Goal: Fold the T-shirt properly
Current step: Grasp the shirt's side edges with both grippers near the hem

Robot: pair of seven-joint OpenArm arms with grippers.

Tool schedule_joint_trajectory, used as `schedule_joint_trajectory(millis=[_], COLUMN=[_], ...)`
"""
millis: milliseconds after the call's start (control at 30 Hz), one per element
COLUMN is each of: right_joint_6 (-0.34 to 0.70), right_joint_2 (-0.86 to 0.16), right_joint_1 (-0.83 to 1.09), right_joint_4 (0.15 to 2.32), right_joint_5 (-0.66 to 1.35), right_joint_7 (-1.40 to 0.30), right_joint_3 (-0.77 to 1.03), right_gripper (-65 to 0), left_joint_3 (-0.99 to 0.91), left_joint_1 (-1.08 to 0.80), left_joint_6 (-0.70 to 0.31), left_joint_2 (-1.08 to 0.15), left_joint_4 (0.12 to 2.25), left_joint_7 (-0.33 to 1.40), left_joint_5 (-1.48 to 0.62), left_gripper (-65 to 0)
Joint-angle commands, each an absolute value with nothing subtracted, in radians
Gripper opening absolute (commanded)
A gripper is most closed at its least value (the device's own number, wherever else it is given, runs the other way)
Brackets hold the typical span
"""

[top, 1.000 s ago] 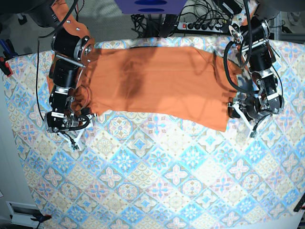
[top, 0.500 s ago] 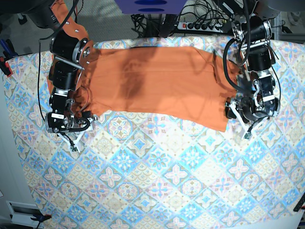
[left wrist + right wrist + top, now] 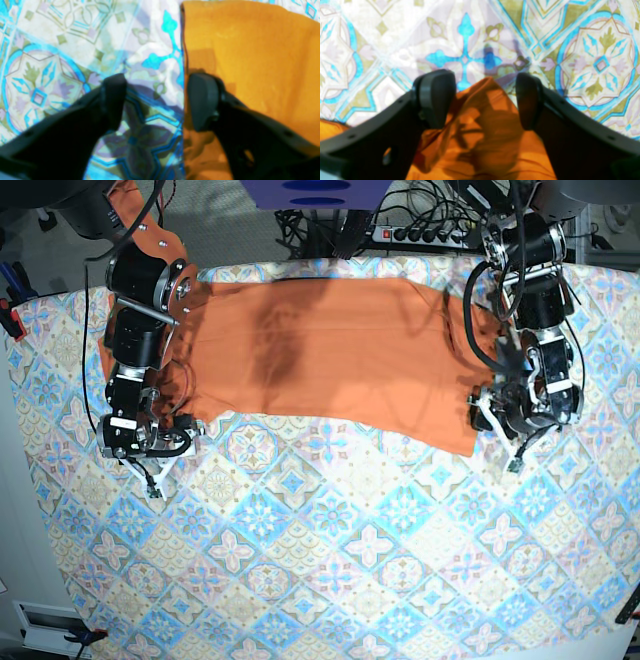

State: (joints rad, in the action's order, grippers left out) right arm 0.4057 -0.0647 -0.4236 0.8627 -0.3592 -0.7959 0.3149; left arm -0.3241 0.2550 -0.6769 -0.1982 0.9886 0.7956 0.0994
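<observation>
T-shirt (image 3: 330,360) lies spread, no fold yet; both grippers, left (image 3: 155,100) & right (image 3: 485,100), wide open straddling near-edge corners, nothing gripped.

Right gripper (image 3: 485,100): two dark fingers (image 3: 435,97) entering from the lower corners, jaws spread wide, nothing clamped. T-shirt (image 3: 482,130): orange, thin, a crumpled and creased point of fabric lying between the fingers, its tip reaching just past the pads; a further orange scrap at the lower left edge. Tile-patterned cloth (image 3: 597,65): blue, cream and olive motifs, beneath everything, slightly blurred.
</observation>
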Motion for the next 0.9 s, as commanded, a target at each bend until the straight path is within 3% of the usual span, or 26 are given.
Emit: schedule_joint_trajectory(millis=[0, 67, 300, 433, 767, 867], right_joint_6=[0.384, 0.384, 0.384, 0.384, 0.384, 0.384], right_joint_2=[-0.071, -0.071, -0.071, -0.071, -0.071, -0.071], right_joint_1=[-0.437, -0.437, -0.41, -0.409, -0.409, -0.407], right_joint_4=[0.865, 0.863, 0.863, 0.863, 0.863, 0.863], right_joint_5=[-0.381, -0.381, -0.383, -0.383, -0.383, -0.383], right_joint_7=[-0.796, -0.797, -0.796, -0.794, -0.796, -0.796], right_joint_3=[0.312, 0.312, 0.311, 0.311, 0.311, 0.311], right_gripper=[-24.6, -24.6, -24.7, -24.7, -24.7, -24.7], left_joint_3=[-0.315, -0.314, -0.318, -0.325, -0.449, -0.49], left_joint_1=[0.26, 0.26, 0.254, 0.257, 0.266, 0.266], left_joint_6=[-0.698, -0.698, -0.698, -0.698, -0.698, -0.698], left_joint_2=[-0.171, -0.17, -0.205, -0.216, -0.216, -0.213], left_joint_4=[0.983, 0.983, 0.983, 0.986, 1.017, 1.07], left_joint_7=[0.822, 0.822, 0.819, 0.82, 0.816, 0.82], left_joint_5=[0.087, 0.091, 0.094, 0.087, 0.087, 0.088], left_gripper=[-33.8, -39.6, -48.5, -57.0, -57.4, -52.9])
